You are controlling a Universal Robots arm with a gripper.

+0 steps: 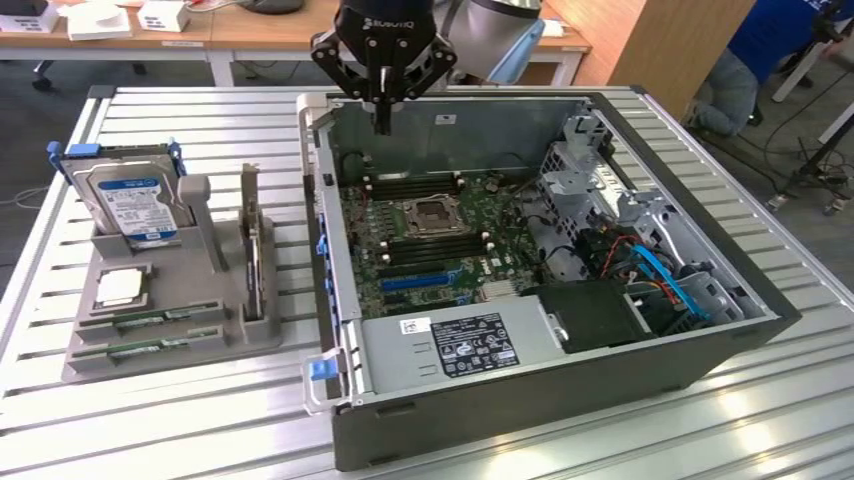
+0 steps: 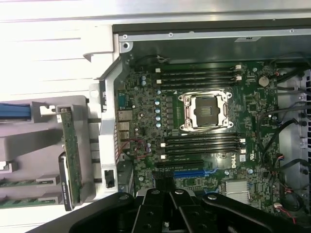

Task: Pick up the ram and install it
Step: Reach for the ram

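Exterior view: hand (image 1: pixel 383 118) empty, ram (image 1: pixel 150 319) away to the left

Fingers together on nothing, the hand hangs over the far-left corner of the open computer case (image 1: pixel 534 400). The ram lies flat in the grey holder (image 1: pixel 256 305) on the surface, nearer and toward the exterior view's left, its long axis running left-right.

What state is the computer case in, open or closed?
Open. The computer case lies on its side with no side panel on, so the motherboard and cables show from above.
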